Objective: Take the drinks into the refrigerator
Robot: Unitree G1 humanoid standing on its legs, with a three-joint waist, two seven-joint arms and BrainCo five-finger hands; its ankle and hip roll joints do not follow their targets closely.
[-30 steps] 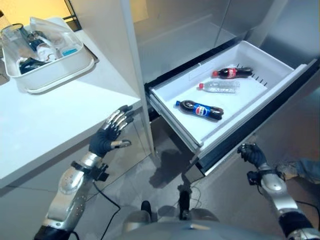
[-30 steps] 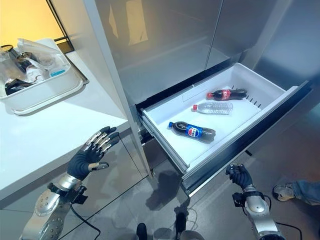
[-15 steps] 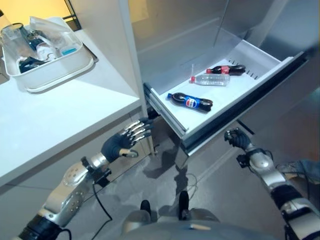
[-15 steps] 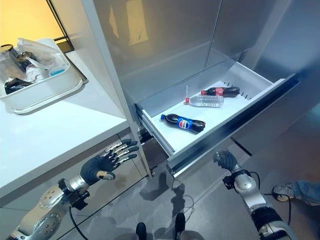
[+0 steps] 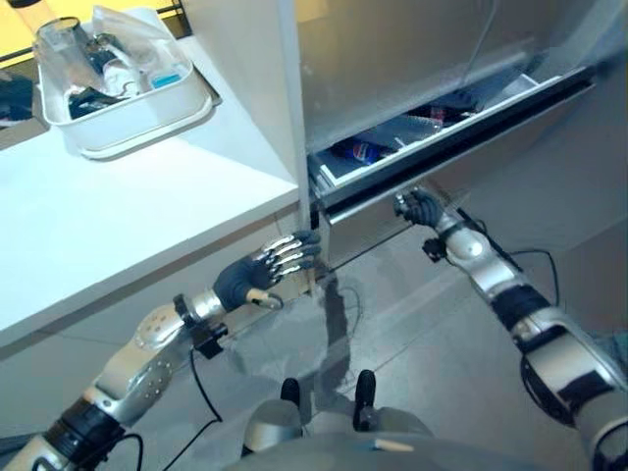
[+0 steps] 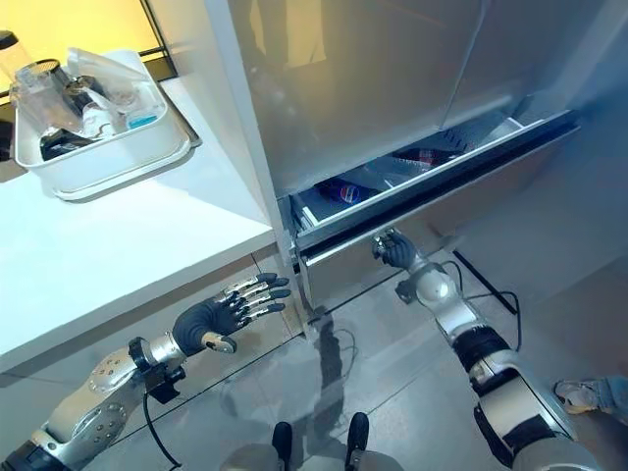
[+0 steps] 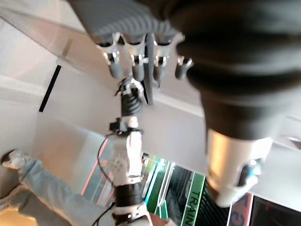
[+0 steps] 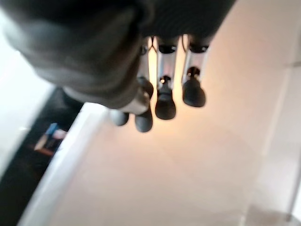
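Note:
The refrigerator drawer (image 6: pixel 446 180) stands almost closed, leaving a narrow gap at its top. Through the gap I see a blue-label cola bottle (image 6: pixel 342 191) and a red-label cola bottle (image 6: pixel 422 154) lying inside; the rest of the inside is hidden. My right hand (image 6: pixel 395 250) presses against the upper part of the drawer front, fingers curled, holding nothing. My left hand (image 5: pixel 257 275) hovers open under the counter's edge, beside the refrigerator's left corner, touching nothing. The left wrist view shows the right hand (image 7: pixel 130 101) against the drawer front.
A white tub (image 5: pixel 132 103) with glassware and plastic sits at the back of the white counter (image 5: pixel 118 216) on the left. The steel upper refrigerator doors (image 6: pixel 392 69) rise above the drawer. A person's jeans leg and shoe (image 6: pixel 597 392) are on the floor at the lower right.
The drawer has slid from wide open to nearly closed with my right hand pushing on its front. My left hand moved right toward the refrigerator. The camera has shifted.

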